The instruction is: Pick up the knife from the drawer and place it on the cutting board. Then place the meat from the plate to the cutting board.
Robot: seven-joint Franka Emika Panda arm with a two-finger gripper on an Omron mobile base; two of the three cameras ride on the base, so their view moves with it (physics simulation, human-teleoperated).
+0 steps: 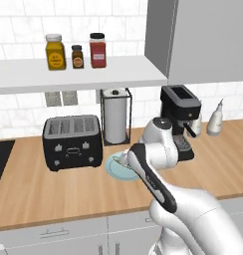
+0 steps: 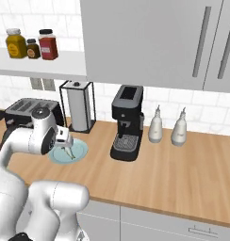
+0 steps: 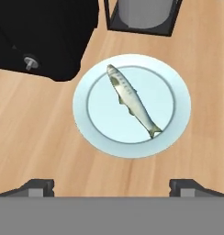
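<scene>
Fingers (image 3: 112, 186) spread wide, the arm hangs above the meat (image 3: 132, 101) lying on the plate (image 3: 178, 124) around the middle of the bench's depth.

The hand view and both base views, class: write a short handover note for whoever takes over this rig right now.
Pincer: open, empty, hovering above the round light blue plate.
Pale elongated fish-shaped meat: lies diagonally on the plate, untouched.
Plate sits on the light wooden countertop, between the black toaster and the black coffee machine.
Done: cannot tell for the knife step.
Left: grasp the meat and move it to the board.
</scene>
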